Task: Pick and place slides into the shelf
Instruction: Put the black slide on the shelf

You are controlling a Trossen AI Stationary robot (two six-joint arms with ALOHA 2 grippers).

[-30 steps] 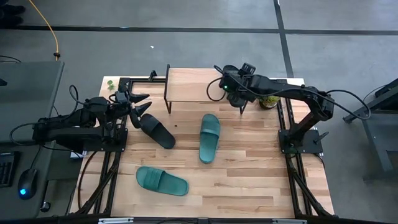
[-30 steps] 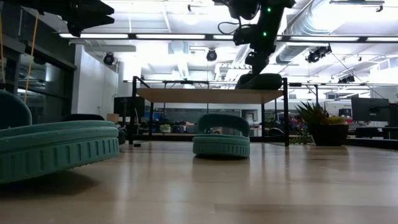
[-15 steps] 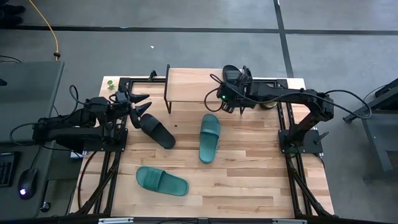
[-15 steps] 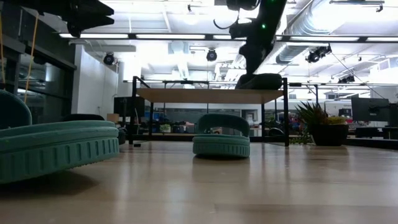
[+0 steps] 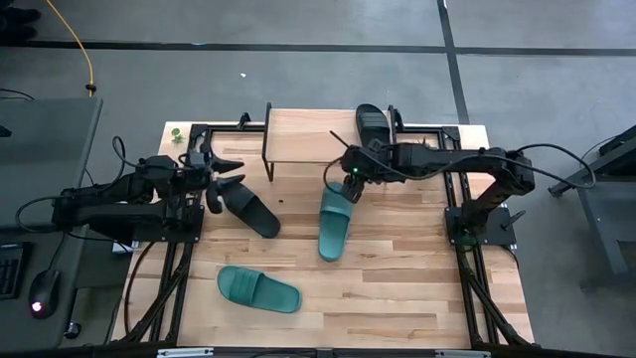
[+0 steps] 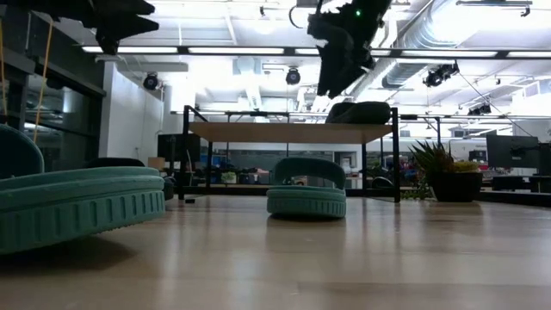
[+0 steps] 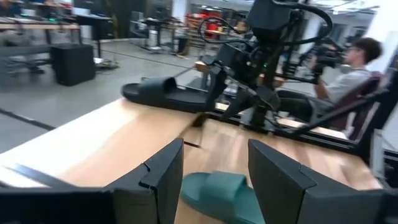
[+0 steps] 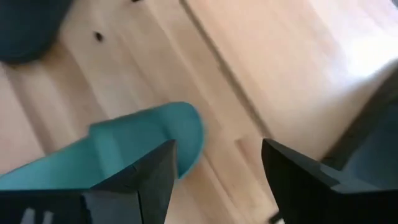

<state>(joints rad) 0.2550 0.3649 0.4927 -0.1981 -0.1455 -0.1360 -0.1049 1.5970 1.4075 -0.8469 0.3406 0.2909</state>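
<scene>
The shelf (image 5: 318,134) stands at the table's far side. A black slide (image 5: 372,120) lies sole-down on the right end of its plank top (image 6: 288,131). On the table lie a second black slide (image 5: 248,209), a teal slide (image 5: 335,219) in the middle and another teal slide (image 5: 258,289) nearer the front. My right gripper (image 5: 344,185) hangs open over the far end of the middle teal slide (image 8: 130,146), tipped downward, apart from it. At the left, beside the black slide on the table, my left gripper (image 5: 225,174) stands open and level, with nothing between its fingers (image 7: 165,177).
A potted plant (image 6: 448,176) stands at the far right beside the shelf. Black frame rails (image 5: 179,249) run along the table's left and right edges. Bare wood lies at the front right (image 5: 427,288). A seated person (image 7: 348,68) shows beyond the table.
My right gripper has swung from above the shelf's right end toward the table's left and near side, coming off the shelf to above the middle teal slide's far end, and has turned as it went. The black slide has stayed on the shelf.
</scene>
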